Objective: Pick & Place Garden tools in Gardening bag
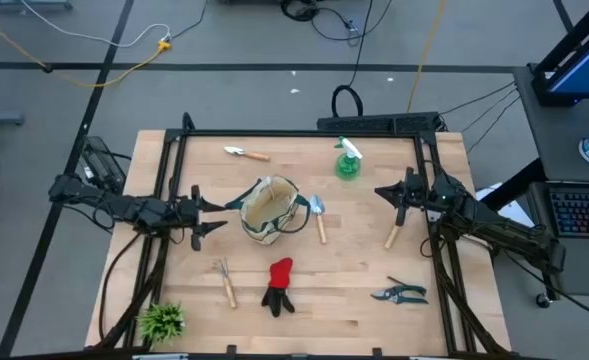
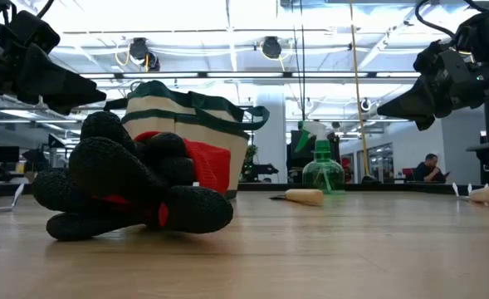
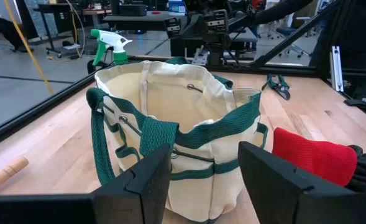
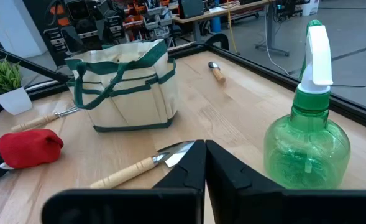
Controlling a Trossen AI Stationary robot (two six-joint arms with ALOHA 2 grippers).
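The small beige canvas gardening bag with dark green trim (image 1: 270,209) is stood upright at the centre of the high view on the pale wooden tabletop (image 1: 354,300), its rounded mouth held open, presumably so that tools can be dropped in from above; as far as the left wrist view shows, nothing is seen inside it. The tools are spread around it, apart from one another, likely so that each can be gripped singly: a wooden-handled metal trowel (image 1: 318,217) just right of the bag, a second trowel (image 1: 245,153) above it, a green plastic spray bottle (image 1: 348,161) at upper centre-right, a wooden-handled pronged rake (image 1: 225,280) and a red-and-black glove (image 1: 278,285) below, dark pruning shears (image 1: 400,293) at lower right. The left gripper (image 1: 206,215) is held just left of the bag, its jaws parted and empty. The right gripper (image 1: 382,193) is held right of centre, its jaws closed on nothing. A small leafy green plant (image 1: 161,320) is left at lower left.
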